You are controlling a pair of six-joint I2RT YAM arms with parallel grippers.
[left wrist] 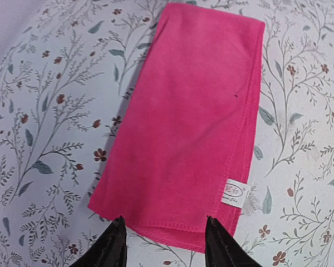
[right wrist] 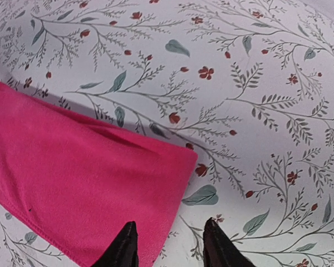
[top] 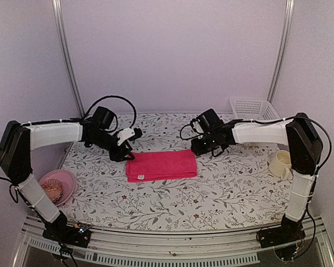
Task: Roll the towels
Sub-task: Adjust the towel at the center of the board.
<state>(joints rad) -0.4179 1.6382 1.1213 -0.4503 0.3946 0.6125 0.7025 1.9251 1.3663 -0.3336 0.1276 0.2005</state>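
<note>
Magenta cloth: the pink towel lies folded flat on the table, its long side running between my two arms. No second towel in view.

Left end effector hangs over the towel's left short edge, released, fingers apart, nothing between them. Right end effector is likewise released at the towel's right end, one finger over the corner, the other off the cloth.

Risks, as I judge them:
- Pinching only the top layer, so the fold peels open.
- Uneven pull from the two sides, giving a skewed, cone-shaped roll.
- Cloth sliding instead of curling.
</note>
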